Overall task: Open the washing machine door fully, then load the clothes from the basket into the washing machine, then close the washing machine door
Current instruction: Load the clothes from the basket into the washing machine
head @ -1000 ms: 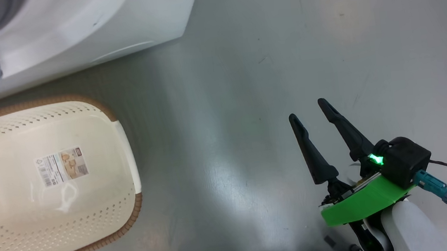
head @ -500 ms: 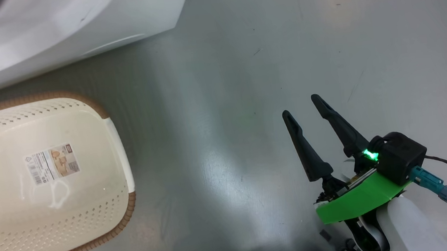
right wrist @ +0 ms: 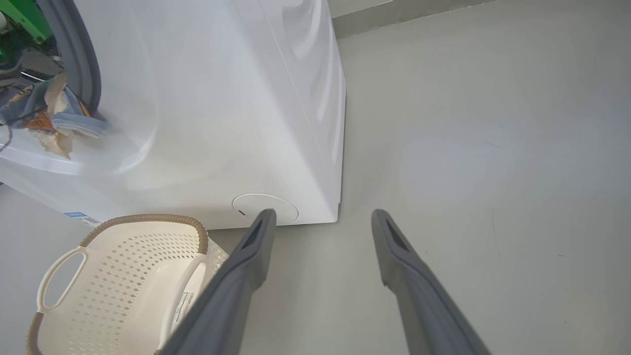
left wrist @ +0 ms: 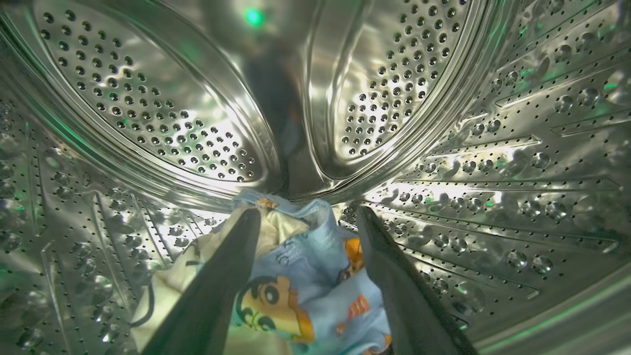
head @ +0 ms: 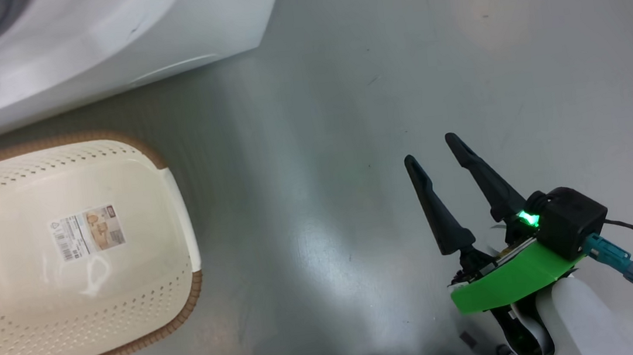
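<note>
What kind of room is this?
Probably a laundry room: there's a big white washing machine with a shiny steel drum, a cream basket beside it, and blue cartoon clothes in the drum.

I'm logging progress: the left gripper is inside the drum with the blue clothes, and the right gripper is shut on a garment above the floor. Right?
Not quite. The right gripper is open and holds nothing above the floor, as the head view shows. The left gripper is inside the drum with the clothes.
</note>
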